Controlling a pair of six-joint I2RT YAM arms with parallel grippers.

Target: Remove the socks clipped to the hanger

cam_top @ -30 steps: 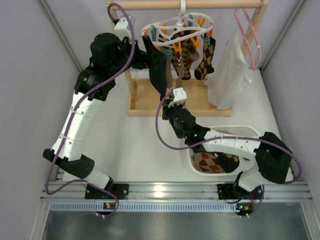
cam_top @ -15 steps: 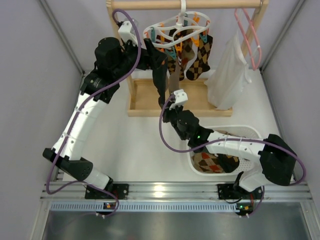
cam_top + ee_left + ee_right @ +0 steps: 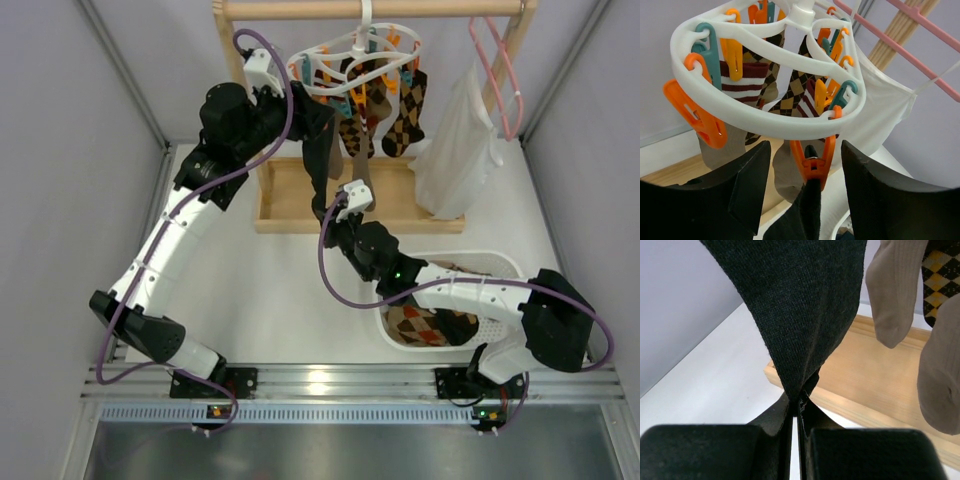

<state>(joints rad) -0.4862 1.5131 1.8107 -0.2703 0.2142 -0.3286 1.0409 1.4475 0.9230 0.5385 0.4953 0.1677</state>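
Note:
The white ring hanger (image 3: 360, 62) hangs from the wooden rail, with orange and teal clips. Argyle socks (image 3: 405, 110) and tan socks hang from it. A black sock (image 3: 322, 150) hangs from an orange clip (image 3: 812, 162) at the ring's near left side. My left gripper (image 3: 807, 172) is open, its fingers either side of that orange clip. My right gripper (image 3: 799, 405) is shut on the black sock's lower end (image 3: 800, 315), just above the wooden rack base (image 3: 875, 370). Tan socks (image 3: 892, 285) hang to its right.
A white garment (image 3: 458, 140) hangs on a pink wire hanger (image 3: 497, 70) at the right of the rail. A white basket (image 3: 388, 322) at the right front holds argyle socks (image 3: 425, 325). The wooden rack base (image 3: 290, 195) lies under the hanger.
My left gripper has stayed at the hanger's near clip. My right gripper has stayed shut on the black sock's end, shifting slightly.

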